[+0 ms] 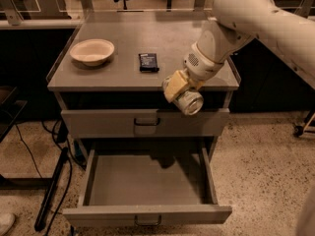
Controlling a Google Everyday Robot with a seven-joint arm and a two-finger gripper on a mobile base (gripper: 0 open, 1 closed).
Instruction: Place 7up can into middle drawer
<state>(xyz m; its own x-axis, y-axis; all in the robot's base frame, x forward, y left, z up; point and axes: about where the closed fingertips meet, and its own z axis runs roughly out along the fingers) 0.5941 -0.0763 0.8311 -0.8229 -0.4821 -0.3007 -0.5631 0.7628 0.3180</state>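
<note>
My gripper (180,93), with yellowish fingers (173,85), is shut on the 7up can (190,103). The can is silver, and its shiny round end faces the camera. It hangs in the air just in front of the cabinet top's front edge, level with the closed uppermost drawer front (108,123), right of that drawer's handle. The middle drawer (147,215) is pulled wide open below. Its shallow grey interior is bare. The can is above the drawer's back right part.
On the grey cabinet top (118,73) stand a cream bowl (92,51) at the left and a flat dark packet (148,62) in the middle. A dark cable and pole (51,191) lie on the speckled floor to the left.
</note>
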